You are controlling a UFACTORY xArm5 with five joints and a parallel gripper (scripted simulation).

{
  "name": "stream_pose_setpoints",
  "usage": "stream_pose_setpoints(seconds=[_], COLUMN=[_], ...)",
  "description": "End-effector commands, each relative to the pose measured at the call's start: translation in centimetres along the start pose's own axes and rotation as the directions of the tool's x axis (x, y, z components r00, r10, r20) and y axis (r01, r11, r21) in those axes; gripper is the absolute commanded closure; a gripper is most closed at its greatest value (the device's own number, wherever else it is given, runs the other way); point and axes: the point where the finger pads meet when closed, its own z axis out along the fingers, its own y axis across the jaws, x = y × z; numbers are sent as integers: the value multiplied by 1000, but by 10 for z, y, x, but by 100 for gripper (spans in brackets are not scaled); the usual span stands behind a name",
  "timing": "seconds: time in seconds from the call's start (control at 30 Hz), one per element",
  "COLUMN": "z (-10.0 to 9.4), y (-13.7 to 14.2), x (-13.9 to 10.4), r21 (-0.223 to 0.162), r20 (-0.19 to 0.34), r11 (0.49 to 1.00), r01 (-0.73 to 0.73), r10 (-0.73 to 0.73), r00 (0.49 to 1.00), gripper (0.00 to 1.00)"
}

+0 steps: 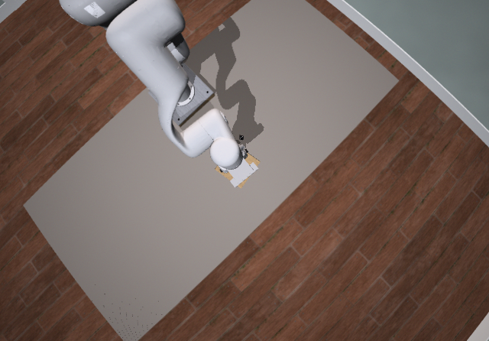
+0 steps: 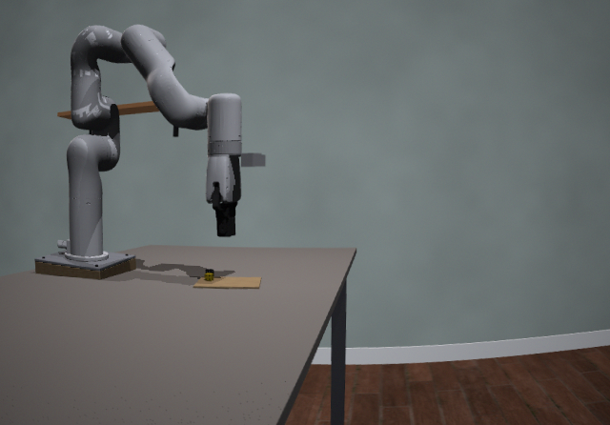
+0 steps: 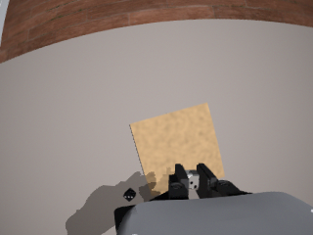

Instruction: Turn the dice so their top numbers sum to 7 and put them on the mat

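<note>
Plain green-grey wall (image 1: 426, 29) (image 2: 418, 115) stands behind a broad grey table (image 1: 157, 230) (image 2: 172, 341) (image 3: 88, 108), with brick-red wood floor (image 1: 335, 270) (image 2: 443, 386) (image 3: 122, 17) beyond its edges. The claw (image 1: 244, 151) (image 2: 226, 227) (image 3: 188, 176) hangs well above the tabletop, its fingers clenched on the white die (image 3: 193, 180), whose dark pips show in the wrist view. The yellow die (image 2: 209, 278) sits at one side of the tan mat (image 1: 253, 158) (image 2: 241, 282) (image 3: 178, 139); the black die (image 1: 241, 137) (image 2: 209, 271) (image 3: 129, 195) lies on the table just off the mat, near its edge. Each die is probably light and stiff, hard to damage but quick to skid or pivot on smooth faces, so two opposite side faces, squared to the pads, look the best hold. A pinch near an edge could twist the cube and spoil the number on top. The mat has bare room away from the yellow die — enough, I judge, to set the white one down well inside the border. The black die will need the fingers lowered without brushing its yellow neighbour — top numbers are too small to add up here.
</note>
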Motion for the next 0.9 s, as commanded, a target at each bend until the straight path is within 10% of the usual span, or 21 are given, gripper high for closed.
stream_pose_setpoints(seconds=[0.0, 0.87], z=[2, 91], y=[0, 4], x=[1, 2], r21=[0, -1], r20=[-3, -4], r11=[1000, 1000], r01=[-1, -1], r10=[1, 1], r00=[1000, 1000], gripper=[89, 89])
